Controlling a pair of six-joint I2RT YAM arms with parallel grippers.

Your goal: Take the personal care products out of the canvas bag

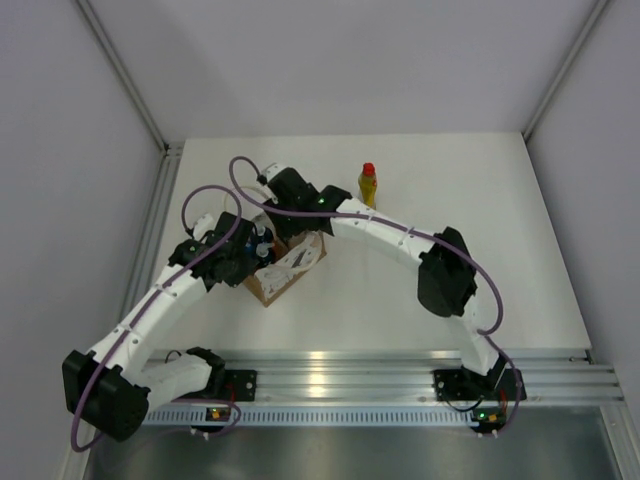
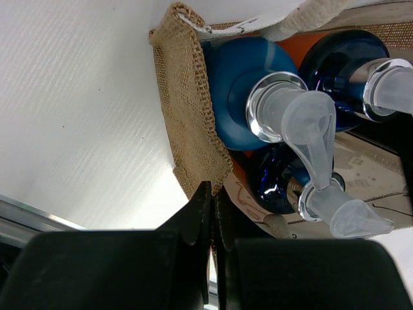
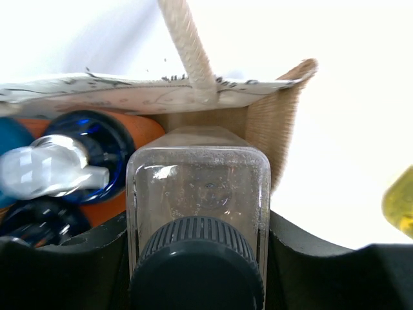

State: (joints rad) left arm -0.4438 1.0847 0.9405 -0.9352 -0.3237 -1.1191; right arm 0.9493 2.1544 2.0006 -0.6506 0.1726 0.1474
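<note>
The tan canvas bag [image 1: 292,266] stands left of the table's middle, its woven rim [image 2: 187,97] pinched by my shut left gripper [image 2: 214,194]. Inside stand orange bottles with blue tops and clear pump heads [image 2: 303,123], [image 3: 97,152]. My right gripper [image 3: 200,226] reaches into the bag from above, shut on the pale translucent bottle [image 3: 200,181] with a dark ribbed cap, one finger pressing each side. The bottle sits against the bag's end wall [image 3: 274,129]. The yellow bottle with the red cap [image 1: 368,186] stands upright on the table outside the bag, and shows in the right wrist view as a yellow edge [image 3: 400,200].
The bag's white rope handle [image 3: 187,45] rises over the patterned side panel [image 3: 116,97]. Grey walls close the table [image 1: 450,300] on three sides, and an aluminium rail [image 1: 400,380] runs along the near edge. Both arms reach to the bag.
</note>
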